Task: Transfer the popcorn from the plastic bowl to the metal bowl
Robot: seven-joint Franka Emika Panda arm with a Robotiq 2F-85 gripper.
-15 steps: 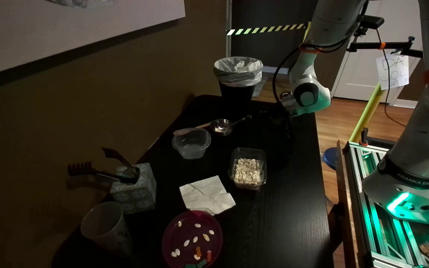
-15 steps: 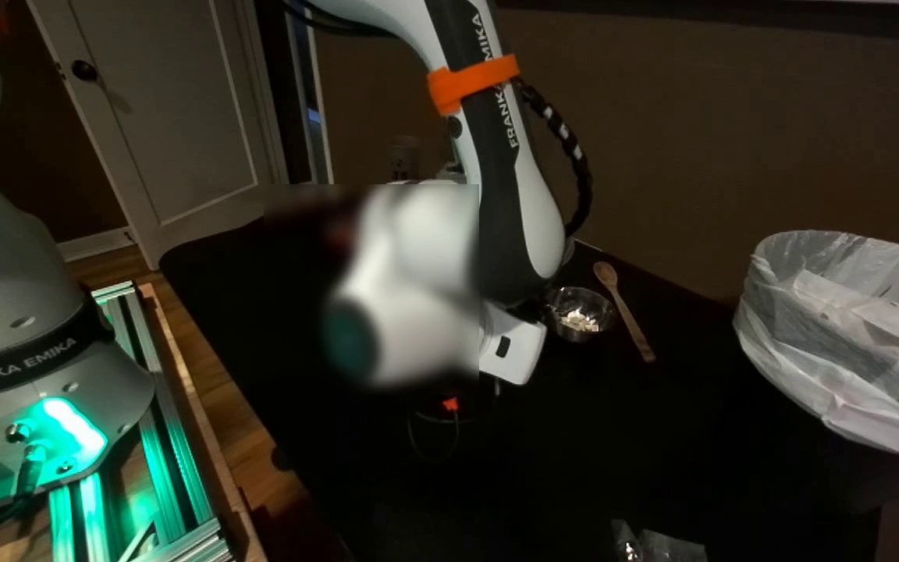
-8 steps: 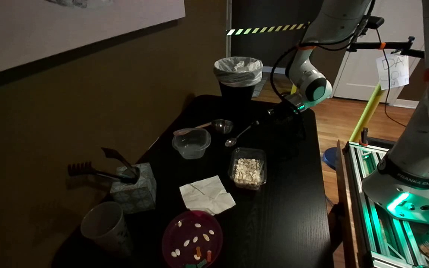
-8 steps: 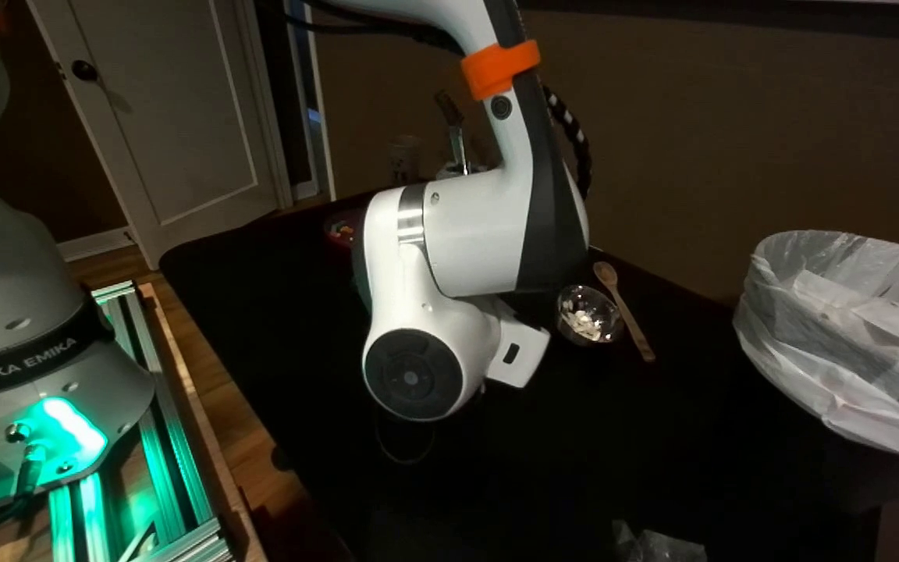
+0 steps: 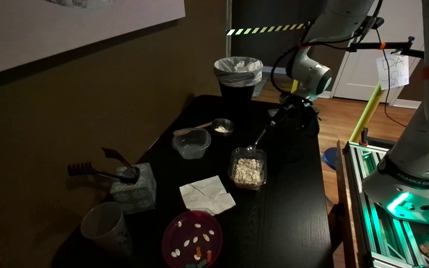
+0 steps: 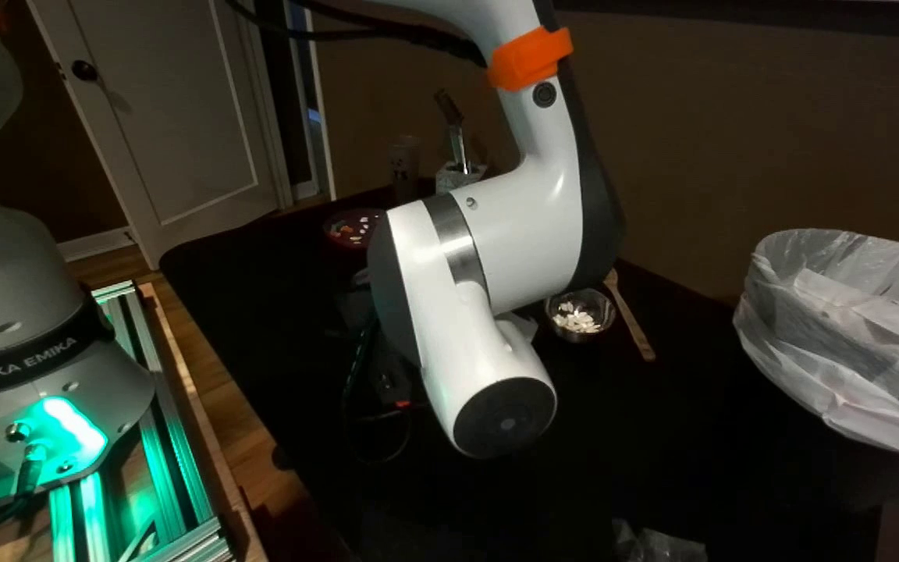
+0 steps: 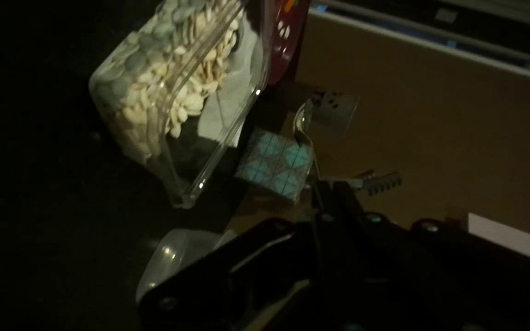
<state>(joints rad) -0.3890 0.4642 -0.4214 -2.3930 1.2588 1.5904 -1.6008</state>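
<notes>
The popcorn, pale flat bits, fills much of a clear rectangular plastic container; it also shows in the wrist view. The small metal bowl stands farther back with some pale bits in it, also seen in an exterior view. My gripper is shut on the handle of a metal spoon, whose tip overlaps the container's far rim in that view. In the wrist view the gripper and spoon show; no bits are visible on the spoon.
A round clear plastic bowl and a wooden spoon lie near the metal bowl. A paper napkin, purple plate, tissue box with utensils, and cup are nearer. A lined trash bin stands beyond.
The spoon has swung from beside the metal bowl, toward the right, to the plastic container's far rim. The wrist has turned. The gripper keeps hold of the spoon.
</notes>
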